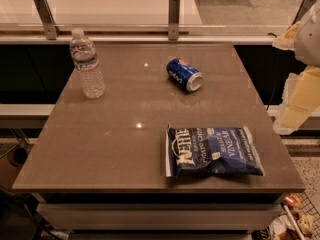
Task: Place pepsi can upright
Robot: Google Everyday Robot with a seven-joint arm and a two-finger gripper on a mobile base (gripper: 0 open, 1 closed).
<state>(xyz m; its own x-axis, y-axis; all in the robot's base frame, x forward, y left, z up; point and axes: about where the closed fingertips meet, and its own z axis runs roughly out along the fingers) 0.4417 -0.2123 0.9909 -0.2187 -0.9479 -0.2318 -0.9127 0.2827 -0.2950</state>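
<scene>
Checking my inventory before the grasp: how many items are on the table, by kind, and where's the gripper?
Pepsi can, lying on its side: 1
Water bottle, upright: 1
Kettle salt-and-vinegar chip bag, flat: 1
Total: 3
Gripper: at the view's right edge, away from the can.

One can (pixel 184 74), one bottle (pixel 87 66) and one chip bag (pixel 215 151) are counted on the table (pixel 125 144); one gripper (pixel 292 111) is seen off its right edge.
</scene>
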